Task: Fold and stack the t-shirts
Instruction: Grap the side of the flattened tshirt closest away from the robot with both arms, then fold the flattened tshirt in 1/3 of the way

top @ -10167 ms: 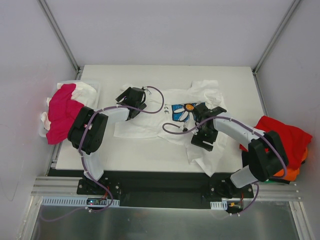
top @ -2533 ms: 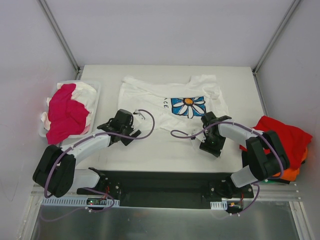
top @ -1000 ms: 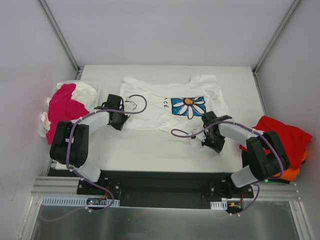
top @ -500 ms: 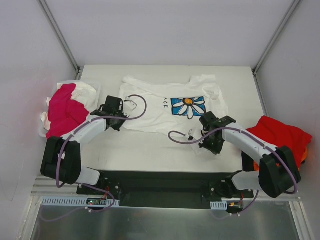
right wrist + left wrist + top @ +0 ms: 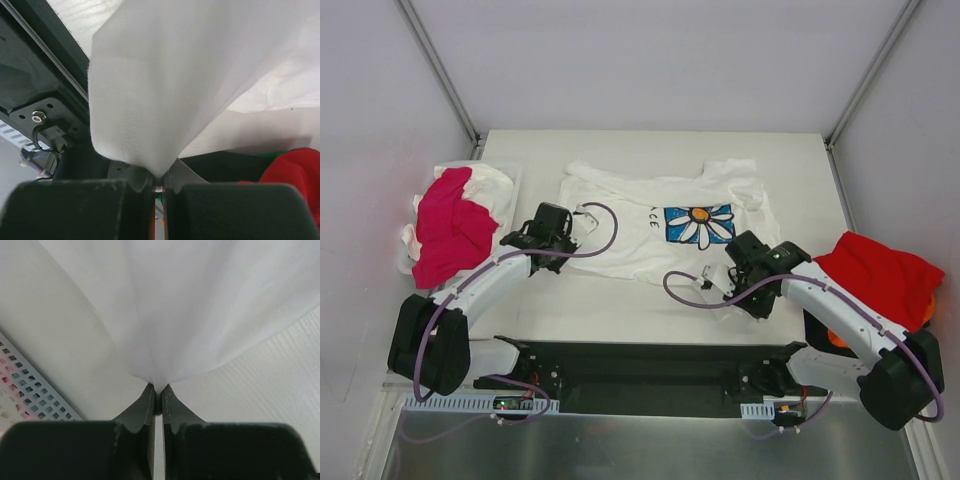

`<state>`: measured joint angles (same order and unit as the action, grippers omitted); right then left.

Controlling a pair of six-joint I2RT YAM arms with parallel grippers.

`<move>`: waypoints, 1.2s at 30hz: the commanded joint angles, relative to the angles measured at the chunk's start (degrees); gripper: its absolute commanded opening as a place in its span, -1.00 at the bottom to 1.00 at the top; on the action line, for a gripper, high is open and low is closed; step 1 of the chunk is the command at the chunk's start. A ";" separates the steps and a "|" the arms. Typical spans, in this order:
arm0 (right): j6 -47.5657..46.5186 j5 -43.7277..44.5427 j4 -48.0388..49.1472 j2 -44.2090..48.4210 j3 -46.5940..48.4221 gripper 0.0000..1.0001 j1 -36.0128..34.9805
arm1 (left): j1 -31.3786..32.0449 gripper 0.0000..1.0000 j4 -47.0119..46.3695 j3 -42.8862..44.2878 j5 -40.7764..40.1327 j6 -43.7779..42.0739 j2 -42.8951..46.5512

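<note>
A white t-shirt (image 5: 640, 220) with a blue daisy print lies spread face up in the middle of the table. My left gripper (image 5: 563, 238) is shut on its left bottom corner, and in the left wrist view the cloth (image 5: 200, 305) fans out from the pinched fingertips of the left gripper (image 5: 156, 387). My right gripper (image 5: 732, 284) is shut on the end of the near sleeve. There the shirt (image 5: 190, 75) hangs lifted off the table from the right gripper (image 5: 159, 182). A magenta t-shirt (image 5: 448, 225) lies at the left. A red t-shirt (image 5: 880, 275) lies at the right over an orange one (image 5: 932, 306).
The magenta shirt rests on white cloth in a white mesh basket (image 5: 512, 178) off the table's left edge. The red and orange pile hangs over the right edge. The black base rail (image 5: 640, 360) runs along the near edge, close under my right gripper.
Both grippers have drawn toward the near edge with a hem corner in the left and a sleeve end in the right, and the white shirt has slid a little nearer. The right arm has swung out to the right.
</note>
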<state>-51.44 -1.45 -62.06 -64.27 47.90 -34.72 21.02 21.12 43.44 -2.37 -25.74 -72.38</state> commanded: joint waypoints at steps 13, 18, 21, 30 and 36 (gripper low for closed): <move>-7.26 7.87 2.38 -6.03 12.03 -0.98 8.70 | -4.66 -1.00 -2.23 11.04 -3.08 -1.95 -8.56; -9.20 7.61 3.70 -11.22 15.03 -0.99 11.25 | -5.90 -1.00 -3.55 13.86 -2.99 -3.27 -13.21; -10.52 7.43 4.67 -15.79 17.22 -0.99 12.66 | -6.51 -1.00 -3.98 15.88 -2.99 -3.71 -16.11; -14.03 8.13 7.39 -29.14 25.92 -0.99 17.14 | -8.09 -1.00 -4.51 22.21 -2.55 -4.58 -22.98; -15.09 8.74 7.39 -34.51 31.63 -0.99 18.99 | -8.27 -1.00 -4.51 23.97 -2.64 -4.94 -24.83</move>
<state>-64.31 6.55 -54.11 -96.95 74.87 -16.78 13.41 17.02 64.75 -4.75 -29.54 -96.60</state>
